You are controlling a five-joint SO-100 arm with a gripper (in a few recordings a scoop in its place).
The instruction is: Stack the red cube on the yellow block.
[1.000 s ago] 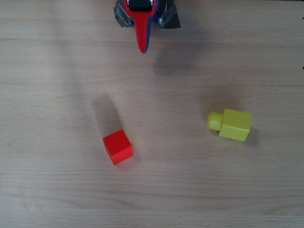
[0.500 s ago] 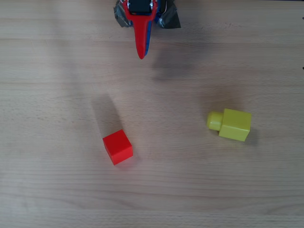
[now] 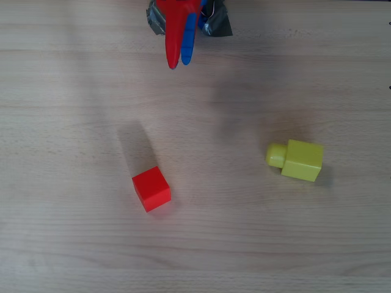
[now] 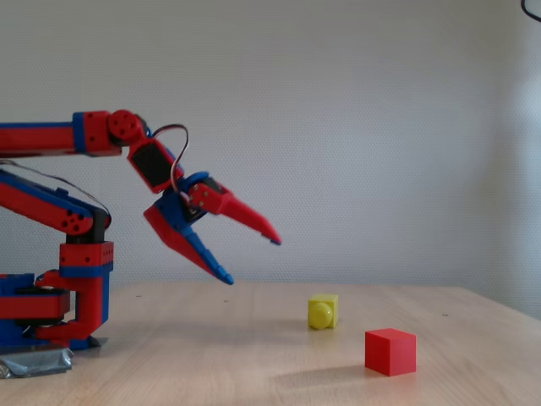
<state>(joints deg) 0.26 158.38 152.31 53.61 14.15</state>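
overhead view: the end effector point(image 3: 177, 64) is sitting at the top centre of the frame, its red finger point(image 3: 174, 36) and blue finger point(image 3: 189, 39) pointing down the frame with their tips a little apart. the red cube point(image 3: 151, 188) is lying on the table point(image 3: 73, 244) in the lower left-centre of the frame, turned slightly off square to the wood grain, well apart from the end effector. the yellow block point(image 3: 297, 159) is lying in the right half of the frame at about mid height, on its side, with its round stud pointing toward the left of the frame. cube and block are well apart, bare table between them. grey tape point(image 3: 217, 24) is showing at the top edge beside the arm.

fixed view: the red-and-blue arm point(image 4: 76, 220) is standing at the left of the frame, its base point(image 4: 51, 313) on the table point(image 4: 211, 355). the end effector point(image 4: 252, 258) is hanging in the air left of centre, well above the table, with its jaws spread wide: the red finger point(image 4: 241, 216) is reaching down and right, the blue finger point(image 4: 199, 249) slanting down and right. it is gripping nothing. the yellow block point(image 4: 322, 310) is resting right of centre with its stud facing the camera; the red cube point(image 4: 390, 351) is sitting nearer the camera, lower right. both are lying right of the end effector and untouched by it.
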